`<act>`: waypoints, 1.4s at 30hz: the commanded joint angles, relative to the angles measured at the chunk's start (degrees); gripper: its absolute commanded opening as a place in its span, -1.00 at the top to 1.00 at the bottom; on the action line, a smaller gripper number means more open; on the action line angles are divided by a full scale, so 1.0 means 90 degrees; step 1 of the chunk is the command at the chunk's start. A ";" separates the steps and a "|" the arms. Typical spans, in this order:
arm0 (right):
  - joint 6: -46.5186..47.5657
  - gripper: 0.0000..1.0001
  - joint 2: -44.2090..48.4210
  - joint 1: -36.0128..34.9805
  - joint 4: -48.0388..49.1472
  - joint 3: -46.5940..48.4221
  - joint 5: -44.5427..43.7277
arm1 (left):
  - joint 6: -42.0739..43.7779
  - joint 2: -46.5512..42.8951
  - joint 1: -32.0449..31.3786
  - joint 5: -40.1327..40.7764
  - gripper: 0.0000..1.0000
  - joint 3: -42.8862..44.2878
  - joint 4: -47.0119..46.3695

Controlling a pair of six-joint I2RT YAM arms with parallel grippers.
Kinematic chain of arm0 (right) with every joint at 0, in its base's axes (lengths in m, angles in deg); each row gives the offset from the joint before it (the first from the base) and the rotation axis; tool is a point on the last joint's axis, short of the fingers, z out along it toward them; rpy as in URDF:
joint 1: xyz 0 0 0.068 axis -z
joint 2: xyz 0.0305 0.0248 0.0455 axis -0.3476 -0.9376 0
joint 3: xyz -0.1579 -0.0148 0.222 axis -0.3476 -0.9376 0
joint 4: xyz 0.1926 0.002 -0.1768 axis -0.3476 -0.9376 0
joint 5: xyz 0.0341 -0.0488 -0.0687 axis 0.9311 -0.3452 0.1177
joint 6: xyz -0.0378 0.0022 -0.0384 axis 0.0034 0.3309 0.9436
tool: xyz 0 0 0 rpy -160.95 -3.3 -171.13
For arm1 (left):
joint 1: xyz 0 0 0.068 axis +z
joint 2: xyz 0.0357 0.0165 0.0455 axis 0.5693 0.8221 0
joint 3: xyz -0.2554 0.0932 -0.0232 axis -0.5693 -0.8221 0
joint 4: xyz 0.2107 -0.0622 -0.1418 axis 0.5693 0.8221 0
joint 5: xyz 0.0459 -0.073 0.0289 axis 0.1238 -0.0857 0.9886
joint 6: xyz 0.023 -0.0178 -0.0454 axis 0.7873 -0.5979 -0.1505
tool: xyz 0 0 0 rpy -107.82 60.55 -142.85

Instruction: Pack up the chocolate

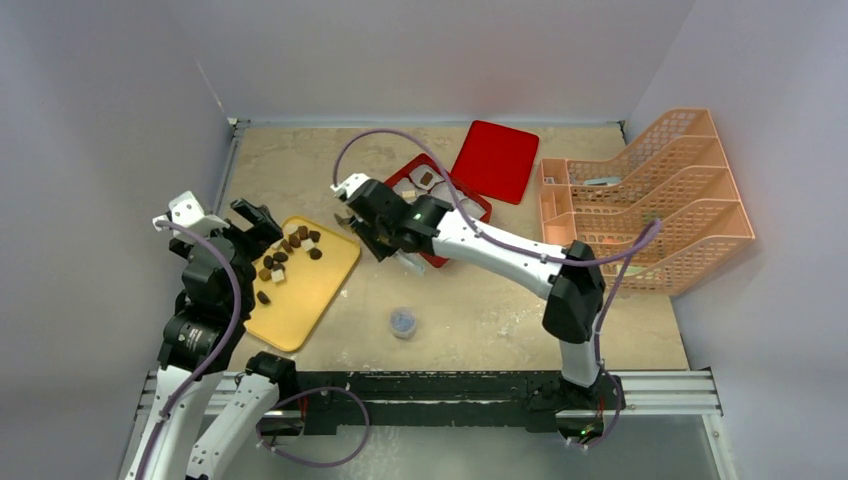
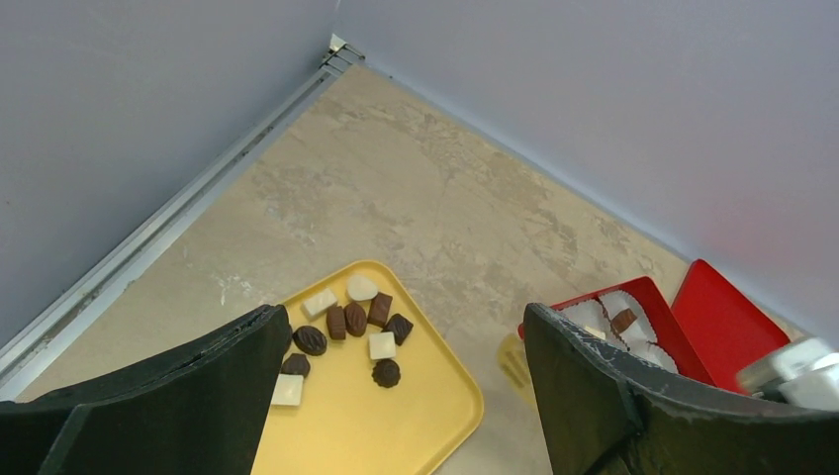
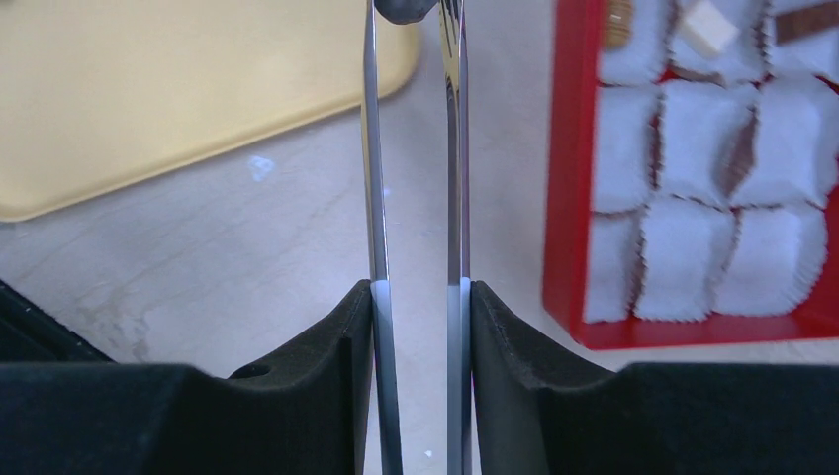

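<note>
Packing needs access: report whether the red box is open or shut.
Open. The red box has its paper liners uncovered, and the red lid lies flat on the table beside it.

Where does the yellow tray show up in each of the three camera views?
Top external: the yellow tray lies left of centre, beside the left arm.
Left wrist: it sits at bottom centre.
Right wrist: it fills the top left corner.
Shared landmark: the red box of white liners, to the right of the tray in every view.
</note>
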 commanded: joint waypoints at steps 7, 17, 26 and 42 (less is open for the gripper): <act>-0.0114 0.51 0.1316 0.1018 0.0139 -0.0957 -0.0684 | 0.0111 0.0424 0.0016 -0.0880 -0.76 -0.0522 -0.0633; -0.0019 0.51 0.1585 0.2009 0.0190 -0.1552 -0.0882 | 0.0282 0.1133 0.0016 -0.1939 -0.76 -0.0532 -0.0628; 0.0077 0.49 0.1196 0.2460 0.0320 -0.1582 -0.0903 | 0.0306 0.1091 0.0016 -0.1947 -0.77 -0.0615 -0.0700; 0.0096 0.27 0.0647 0.2562 0.0254 -0.1297 -0.0949 | 0.0346 0.1060 0.0016 -0.1865 -0.77 -0.0630 -0.0688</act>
